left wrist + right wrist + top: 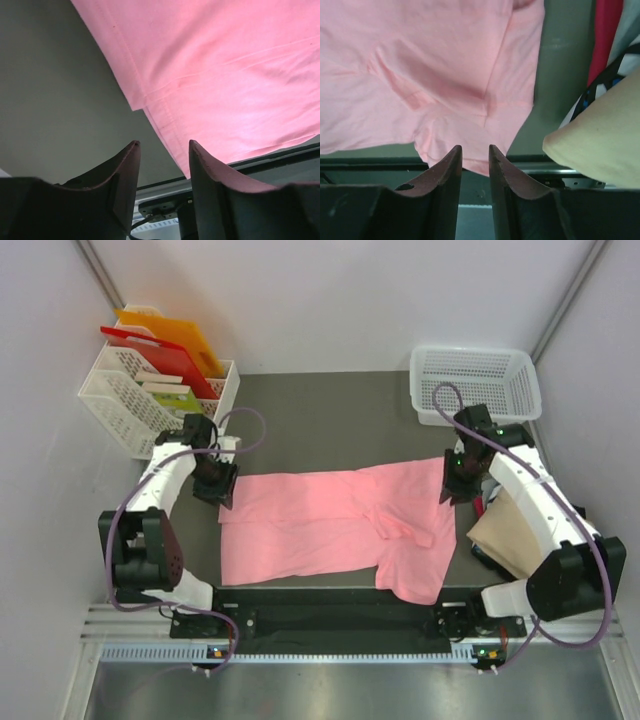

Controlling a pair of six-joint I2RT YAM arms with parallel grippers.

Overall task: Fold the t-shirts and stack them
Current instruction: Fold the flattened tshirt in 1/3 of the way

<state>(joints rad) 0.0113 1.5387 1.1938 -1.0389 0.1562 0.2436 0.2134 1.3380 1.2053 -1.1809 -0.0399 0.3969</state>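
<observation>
A salmon-pink t-shirt [330,525] lies folded lengthwise across the dark table, one sleeve hanging over the front edge. My left gripper [222,498] hovers over its left end, open and empty; in the left wrist view, the left gripper [164,145] sits above the shirt's hem corner [145,105]. My right gripper [452,492] hovers over the shirt's right end, slightly open with nothing between its fingers; the right gripper [474,148] is over the pink cloth [430,75]. A tan t-shirt [508,532] lies on a pile at the right, with a red one [606,35] beside it.
A white mesh basket [475,380] stands empty at the back right. At the back left, a white rack [130,405] holds red and orange boards. The metal rail [340,605] runs along the table's front edge. Under the tan shirt, dark patterned cloth [581,106] shows.
</observation>
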